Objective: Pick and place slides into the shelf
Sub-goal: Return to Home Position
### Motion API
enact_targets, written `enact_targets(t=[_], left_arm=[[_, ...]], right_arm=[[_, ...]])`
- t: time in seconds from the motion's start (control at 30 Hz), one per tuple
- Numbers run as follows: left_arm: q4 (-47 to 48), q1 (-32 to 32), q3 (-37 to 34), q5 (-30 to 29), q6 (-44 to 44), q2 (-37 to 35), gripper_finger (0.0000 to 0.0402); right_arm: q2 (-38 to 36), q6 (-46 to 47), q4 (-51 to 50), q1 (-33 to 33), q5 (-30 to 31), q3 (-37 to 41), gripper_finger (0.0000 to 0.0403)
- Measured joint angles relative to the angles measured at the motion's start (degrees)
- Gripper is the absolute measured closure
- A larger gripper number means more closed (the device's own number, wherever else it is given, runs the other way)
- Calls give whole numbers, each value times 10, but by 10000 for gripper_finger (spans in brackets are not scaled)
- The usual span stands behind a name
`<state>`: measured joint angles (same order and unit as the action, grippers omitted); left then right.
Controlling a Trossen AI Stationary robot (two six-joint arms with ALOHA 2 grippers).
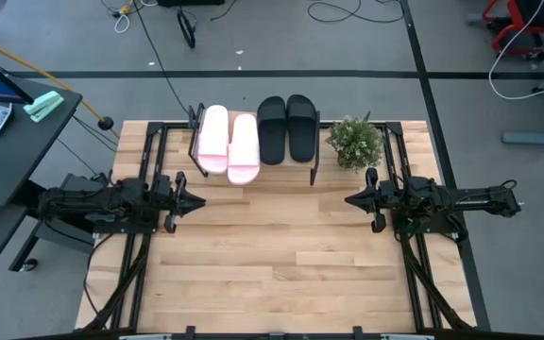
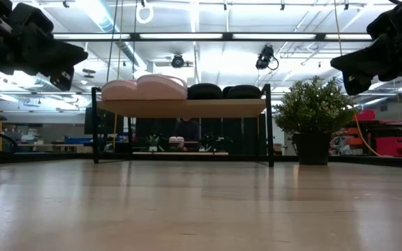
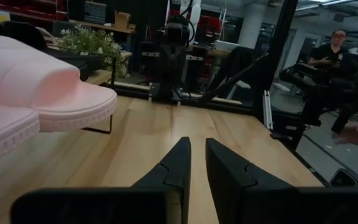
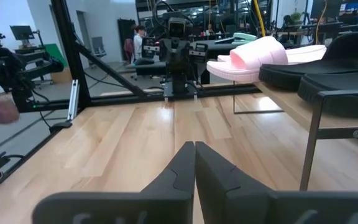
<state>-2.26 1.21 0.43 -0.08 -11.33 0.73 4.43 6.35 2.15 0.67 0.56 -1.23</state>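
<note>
The shelf (image 1: 253, 162) stands at the table's far edge, a light plank top on thin black legs. The pale pink pair (image 1: 227, 142) lies on its left half and the black pair (image 1: 286, 127) on its right half, soles down on the plank (image 2: 187, 107). My left gripper (image 1: 199, 200) hovers over the table's left side, pointing right, its fingers shut but for a narrow slit (image 3: 197, 152). My right gripper (image 1: 349, 200) hovers over the right side, pointing left, shut (image 4: 194, 149). Both are nearer than the shelf and touch nothing.
A small potted plant (image 1: 355, 142) stands on the table just right of the shelf. Bare wooden tabletop (image 1: 272, 255) lies between and in front of the grippers. People (image 3: 334, 43) show in the room beyond the table.
</note>
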Motion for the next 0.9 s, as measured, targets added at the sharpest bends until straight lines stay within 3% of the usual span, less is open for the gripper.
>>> enact_targets(t=[0.9], left_arm=[[-8, 0, 0, 1, 1, 0, 352]], right_arm=[[0, -1, 0, 0, 0, -2, 385]])
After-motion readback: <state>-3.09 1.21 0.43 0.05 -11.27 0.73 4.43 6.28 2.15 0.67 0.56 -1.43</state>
